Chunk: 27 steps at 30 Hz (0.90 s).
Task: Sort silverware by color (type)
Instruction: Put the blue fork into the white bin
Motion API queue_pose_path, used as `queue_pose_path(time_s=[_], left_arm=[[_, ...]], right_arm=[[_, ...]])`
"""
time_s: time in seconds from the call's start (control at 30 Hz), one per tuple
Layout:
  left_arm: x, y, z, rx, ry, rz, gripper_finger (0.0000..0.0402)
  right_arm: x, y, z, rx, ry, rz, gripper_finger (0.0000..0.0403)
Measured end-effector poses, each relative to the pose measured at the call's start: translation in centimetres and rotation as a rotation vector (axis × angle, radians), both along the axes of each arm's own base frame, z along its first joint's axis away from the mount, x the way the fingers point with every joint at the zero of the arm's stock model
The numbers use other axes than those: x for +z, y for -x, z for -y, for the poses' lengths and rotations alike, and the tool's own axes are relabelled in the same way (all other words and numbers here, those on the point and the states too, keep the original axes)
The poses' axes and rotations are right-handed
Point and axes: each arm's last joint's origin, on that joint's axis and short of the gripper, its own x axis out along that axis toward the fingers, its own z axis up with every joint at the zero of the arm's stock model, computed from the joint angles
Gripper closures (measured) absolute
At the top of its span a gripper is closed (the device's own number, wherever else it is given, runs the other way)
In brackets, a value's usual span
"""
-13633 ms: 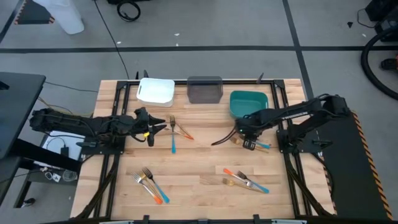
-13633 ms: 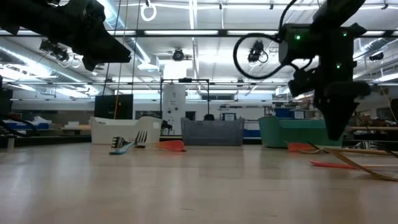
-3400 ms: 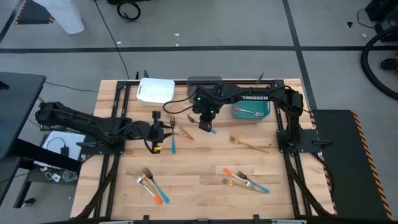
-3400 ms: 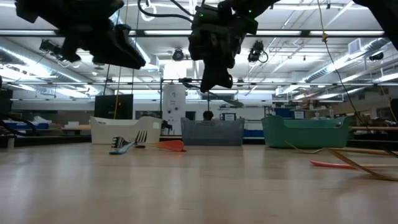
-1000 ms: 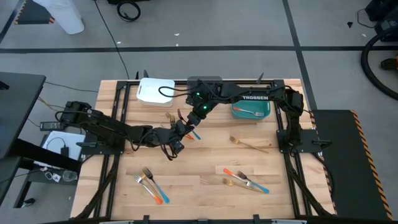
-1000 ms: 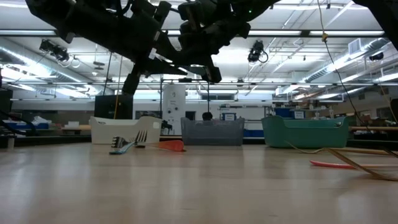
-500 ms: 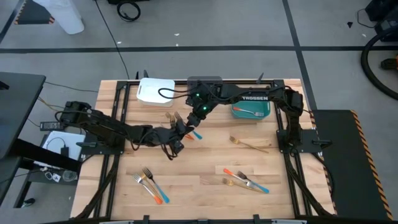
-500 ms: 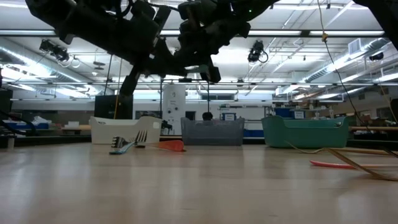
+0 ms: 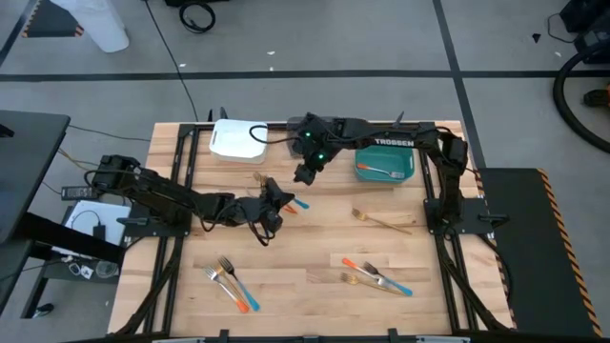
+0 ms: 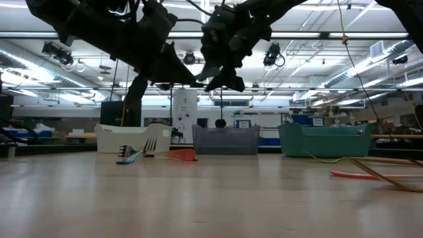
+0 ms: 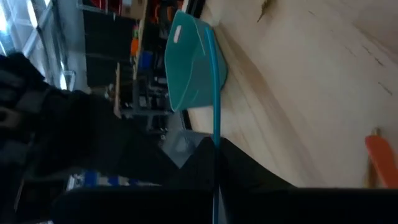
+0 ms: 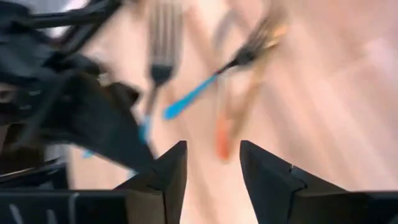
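Note:
My left gripper [image 9: 277, 199] hangs over the table's middle, shut on a blue-handled fork [image 9: 301, 203]. In the left wrist view the blue handle [image 11: 215, 93] runs out past the fingertips toward the teal bin [image 11: 189, 65]. My right gripper [image 9: 303, 177] stands open just beyond it on the far side, with nothing between its fingers [image 12: 177, 165]. Below the grippers, other forks lie flat on the table, among them a tan one [image 9: 260, 179] and an orange-handled one [image 12: 224, 138]. My left gripper pinches the fork's blue handle [image 11: 216, 144] between its two fingers. The handle runs on along the fingers and sticks out beyond their tips. The fork is lifted clear of the table. How far back it reaches in the fingers is hidden.
The white bin [image 9: 238, 139], the grey bin [image 9: 303, 123] under the right arm and the teal bin [image 9: 385, 162], with a fork in it, line the far edge. Fork piles lie near left [image 9: 232, 282] and near right [image 9: 376, 278]. A tan fork [image 9: 381, 221] lies right of centre.
My right gripper has opened, let go of the blue fork and drawn back toward the far edge. The fork stays in my left gripper, which has moved in toward the table's middle and turned a long way.

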Motion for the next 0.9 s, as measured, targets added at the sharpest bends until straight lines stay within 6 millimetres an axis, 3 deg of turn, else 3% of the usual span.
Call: queue_pose_path(time_s=[0.3, 0.67, 0.9], left_arm=[[-0.2, 0.8, -1.6, 0.119, 0.066, -0.047, 0.039], [1.4, 3.0, -7.0, 0.38, 0.184, -0.011, 0.0389], [1.9, 3.9, -9.7, 0.511, 0.225, 0.036, 0.0388]], right_arm=[[0.3, 1.1, 0.2, -0.04, 0.263, -0.121, 0.0238], [1.0, 1.1, -1.1, -0.032, 0.624, -0.203, 0.0243], [-0.9, 1.1, -1.8, -0.008, 0.655, -0.188, 0.0258]])
